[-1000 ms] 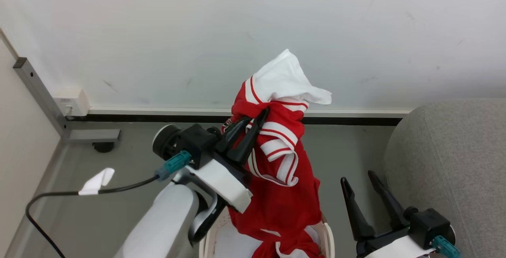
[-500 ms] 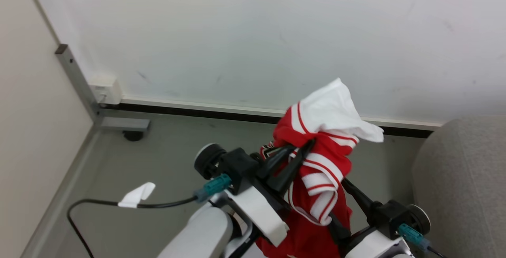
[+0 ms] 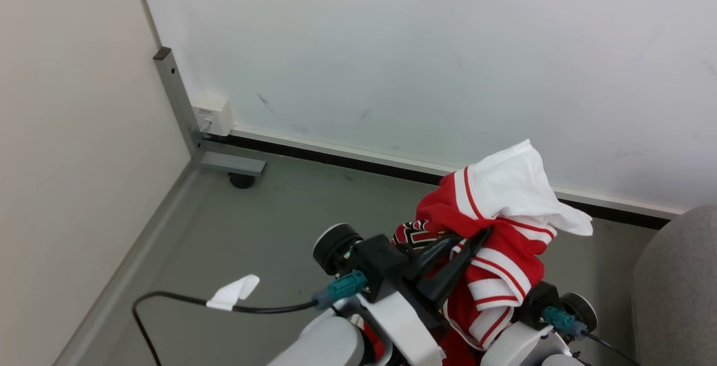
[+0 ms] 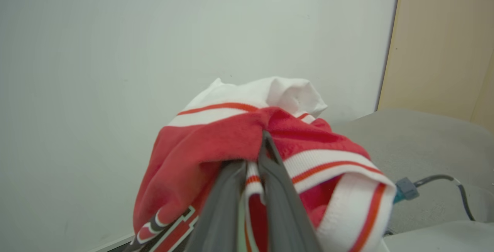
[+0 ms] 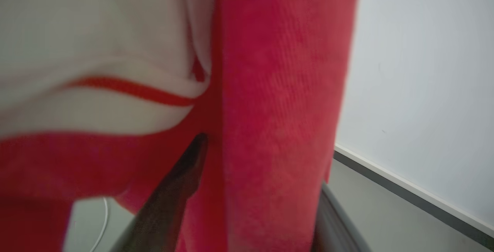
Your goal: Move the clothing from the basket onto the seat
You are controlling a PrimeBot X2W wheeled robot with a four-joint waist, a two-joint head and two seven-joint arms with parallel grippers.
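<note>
Holding clothing (image 3: 507,203) aloft, one gripper clamped

Seen from alongside: left gripper (image 3: 468,240) pinches shut on a red-and-white bunch, white cloth flopped over its fingertips, remainder hanging beneath. Beside it, right gripper (image 5: 262,163) stands wide, red fabric hanging between its fingers, unpinched. Grey seat (image 3: 672,287) sits near, right of it.

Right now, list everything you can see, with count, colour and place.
jersey: one bundle, red and white, raised over floor
sofa: one, grey, far right
wall: one, white, behind
panel: one, beige, left
post: one, grey metal, corner
socket box: one, white, beside post
caster: one, black, under post's foot
floor: one, grey, below
cable: one, black, white tag, lower left
left hand: one, dark, shut on jersey
right hand: one, dark, open, fingers astride hanging red cloth
</note>
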